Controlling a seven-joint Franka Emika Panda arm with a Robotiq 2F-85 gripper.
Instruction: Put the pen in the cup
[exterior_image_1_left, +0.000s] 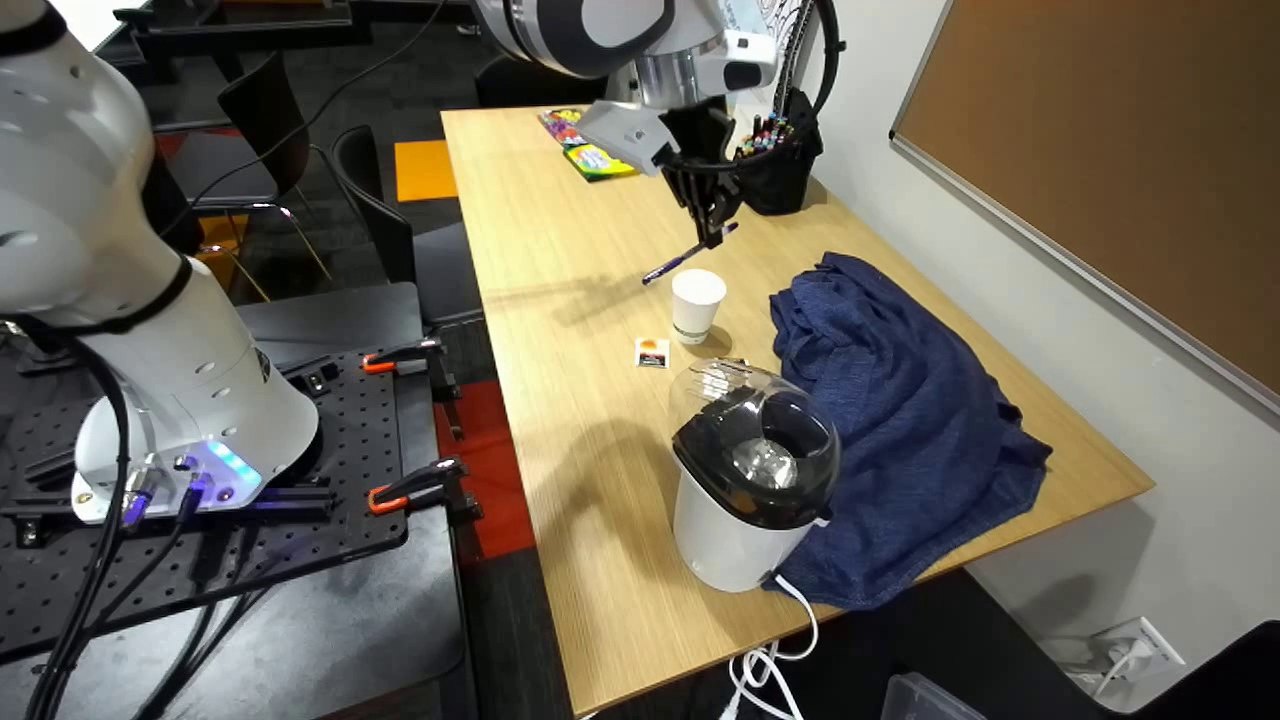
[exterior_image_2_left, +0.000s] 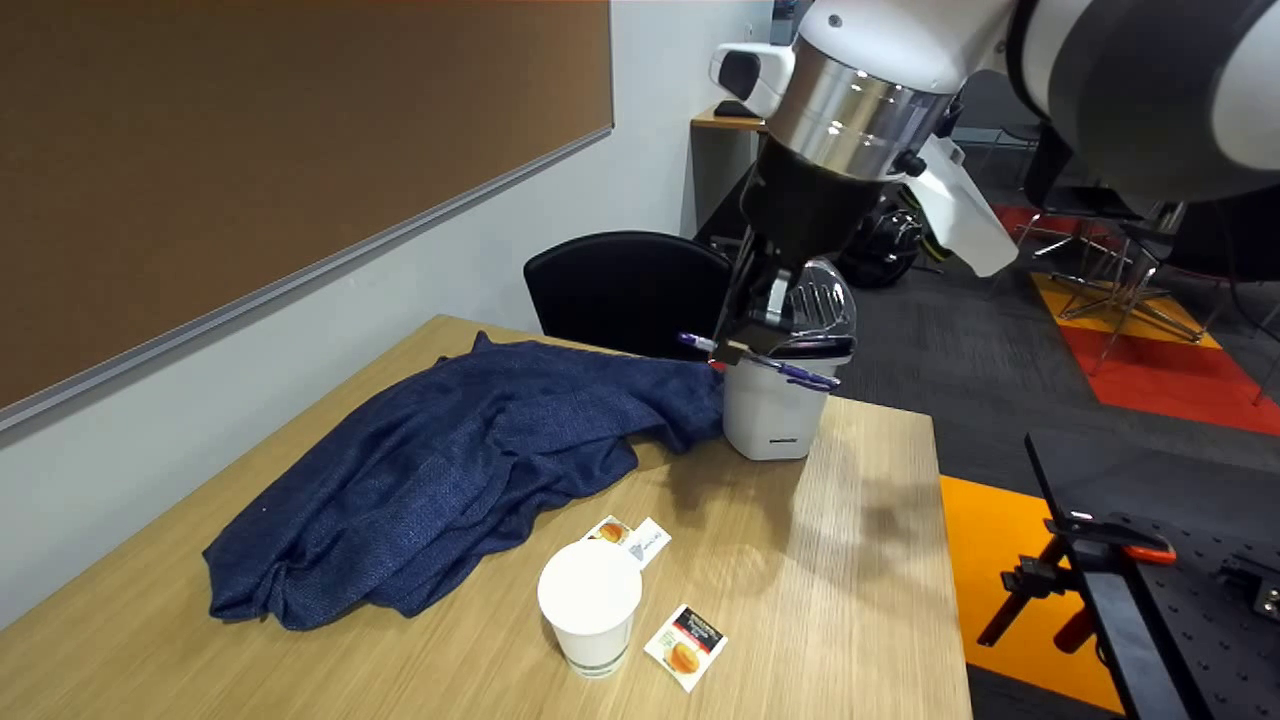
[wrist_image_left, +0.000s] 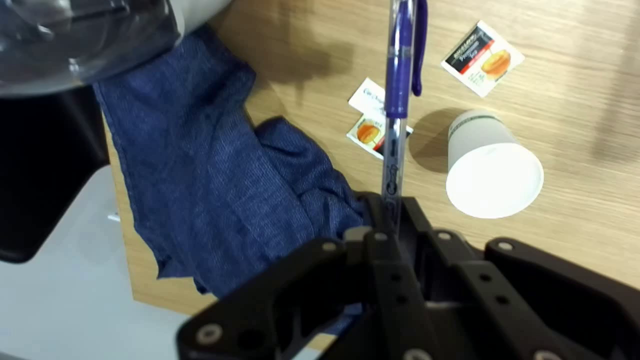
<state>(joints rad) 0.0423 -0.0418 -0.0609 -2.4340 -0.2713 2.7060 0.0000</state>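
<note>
On the table (exterior_image_1_left: 590, 400), white cup (exterior_image_1_left: 695, 312) upright, black holder (exterior_image_1_left: 782, 190) of colourful markers (exterior_image_1_left: 766, 135); above, gripper (exterior_image_1_left: 713, 237) tight around the pen (wrist_image_left: 397, 100)

- Free air lies beneath the end effector (exterior_image_1_left: 712, 240), down to the worktop (exterior_image_1_left: 540, 220).
- The pen (exterior_image_2_left: 803, 375) sticks out on both sides of the end effector, making it wider to pass.
- Below and, in the wrist view, right of the end effector, the upright cup (wrist_image_left: 492, 180) stands near.
- In that view the heaped cloth (wrist_image_left: 210, 160) bulks left of the end effector; the popper (wrist_image_left: 100, 50) rises farther off, upper left.
- In an exterior view, the holder (exterior_image_1_left: 778, 188) stands behind the end effector, and the wall (exterior_image_1_left: 878, 200) closes the right side.
</note>
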